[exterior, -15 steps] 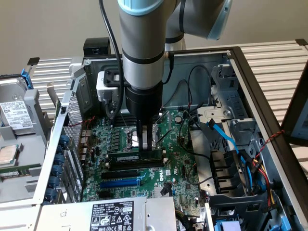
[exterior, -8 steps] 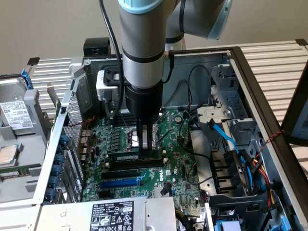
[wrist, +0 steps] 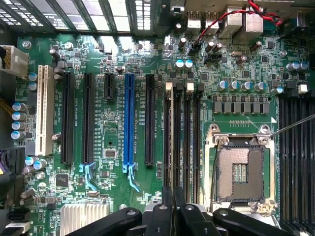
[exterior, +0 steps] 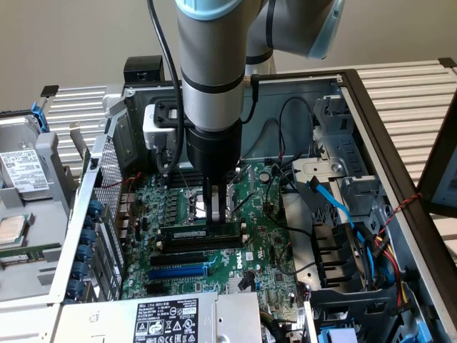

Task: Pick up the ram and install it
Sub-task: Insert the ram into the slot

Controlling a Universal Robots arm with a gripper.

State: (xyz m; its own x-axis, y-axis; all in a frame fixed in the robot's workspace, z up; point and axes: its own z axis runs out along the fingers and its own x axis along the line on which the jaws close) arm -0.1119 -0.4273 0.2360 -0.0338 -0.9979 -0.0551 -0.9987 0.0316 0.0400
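Observation:
The ram (exterior: 187, 234), a long dark stick with a small whitish label, stands on edge along a black memory slot in the middle of the green motherboard (exterior: 275, 243). My gripper (exterior: 217, 216) comes straight down onto its right half, the fingers closed on its top edge. In the wrist view the gripper (wrist: 173, 196) has its two black fingers pressed nearly together, with the ram's thin dark edge (wrist: 173, 142) running away from them among the memory slots (wrist: 189, 142). Whether the stick is fully seated cannot be told.
An empty black slot (exterior: 182, 256) and a blue slot (exterior: 178, 272) lie just in front of the ram. The open CPU socket (wrist: 241, 169) is beside the memory slots. Blue and black cables (exterior: 335, 207) and drive cages crowd the exterior view's right. The case wall (exterior: 100, 186) rises at its left.

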